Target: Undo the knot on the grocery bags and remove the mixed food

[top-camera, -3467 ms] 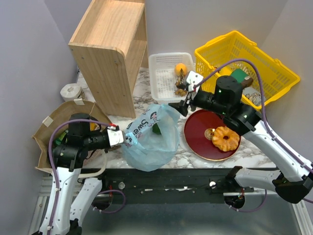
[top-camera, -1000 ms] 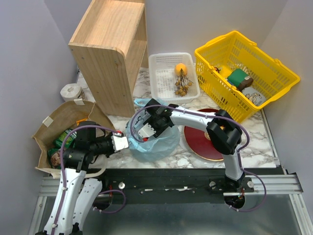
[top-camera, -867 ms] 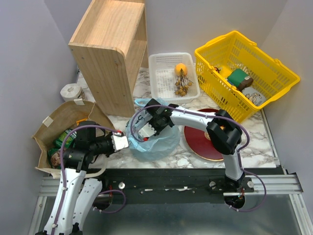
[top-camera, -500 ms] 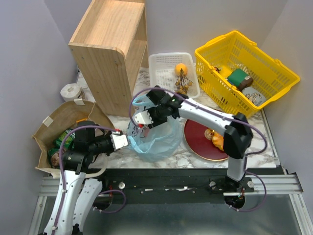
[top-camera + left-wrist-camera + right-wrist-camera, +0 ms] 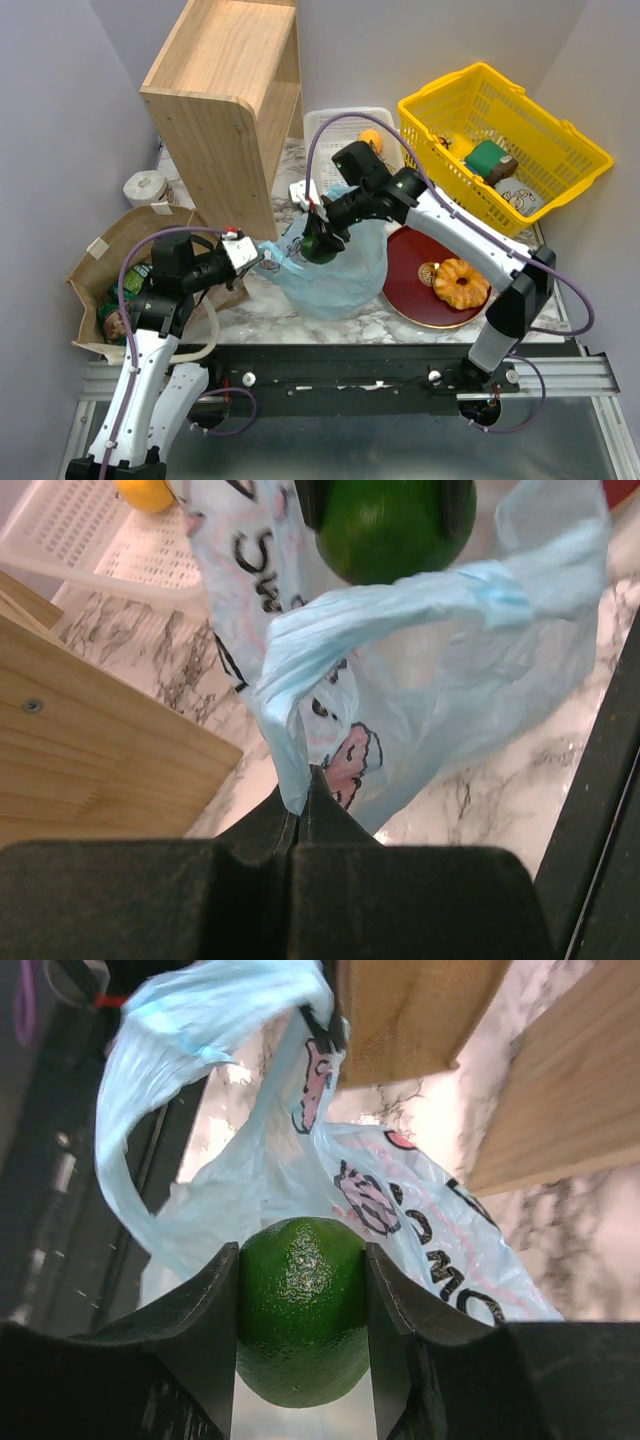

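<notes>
My right gripper [image 5: 318,243] is shut on a dark green round fruit [image 5: 300,1305], held just above the open mouth of the light blue plastic bag [image 5: 335,278]. At the bag's left, my left gripper [image 5: 252,251] is shut on one handle loop [image 5: 290,695] and holds it taut. The knot is out of view. The brown paper bag [image 5: 105,262] lies at the far left under the left arm, with snack packets [image 5: 113,320] inside. A ring pastry [image 5: 460,282] rests on the red plate [image 5: 405,262]. An orange [image 5: 370,138] lies in the white tray [image 5: 335,125].
A wooden shelf unit [image 5: 225,110] stands right behind the blue bag. The yellow basket [image 5: 505,150] with goods is at the back right. A tape roll [image 5: 145,187] sits at the left wall. The table's near edge runs just below the bag.
My right gripper has come down and left to the blue bag and shut on the green fruit. The left gripper kept its hold on the handle and moved back a little.
</notes>
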